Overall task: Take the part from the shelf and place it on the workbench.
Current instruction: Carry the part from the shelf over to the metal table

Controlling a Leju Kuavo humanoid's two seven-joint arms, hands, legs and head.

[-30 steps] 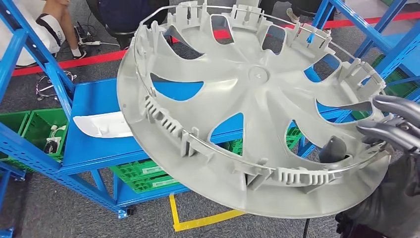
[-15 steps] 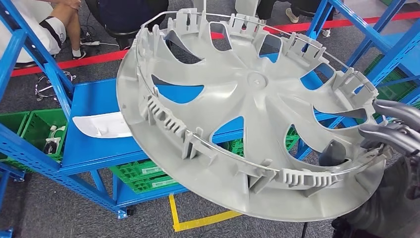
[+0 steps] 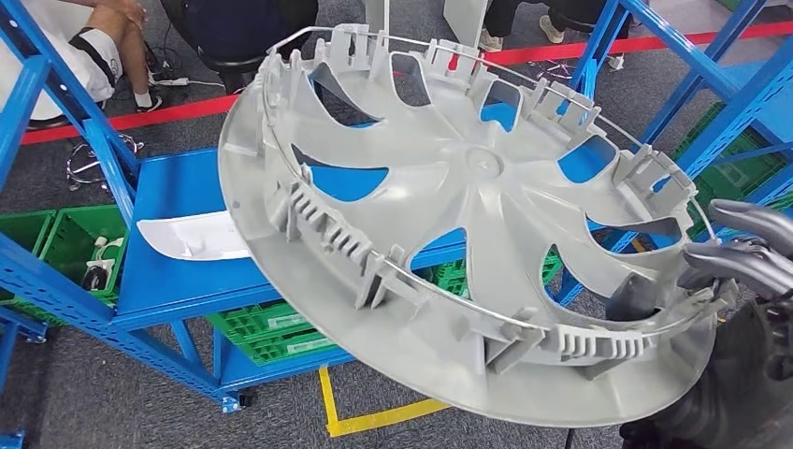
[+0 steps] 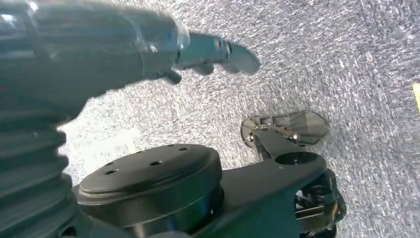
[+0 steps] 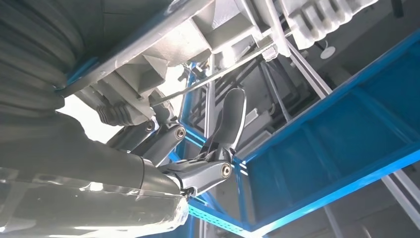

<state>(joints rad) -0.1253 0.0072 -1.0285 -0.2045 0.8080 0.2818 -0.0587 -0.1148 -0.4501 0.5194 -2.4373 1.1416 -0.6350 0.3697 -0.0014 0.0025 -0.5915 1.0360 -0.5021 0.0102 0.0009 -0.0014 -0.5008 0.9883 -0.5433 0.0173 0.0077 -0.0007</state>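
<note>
Your right robot hand [image 3: 748, 257] was grasping the part [image 3: 468, 234], a large grey wheel cover, by one edge only, dark fingers [image 3: 725, 262] over its rim and the thumb beneath. The cover hung tilted in the air in front of the blue shelf [image 3: 187, 271], well clear of it and carried by nothing else. Your left robot hand [image 4: 218, 52] hung toward the carpeted floor [image 4: 346, 59] holding nothing, fingers seemingly extended.

You had a wide, light disc held from a single point on its rim, so I judged that any quick swing or turn could lever it out of your fingers. Its far edge reached close to the shelf's uprights [image 3: 112, 159], and a clip there could twist it loose. The tabletop was nowhere to be seen.
</note>
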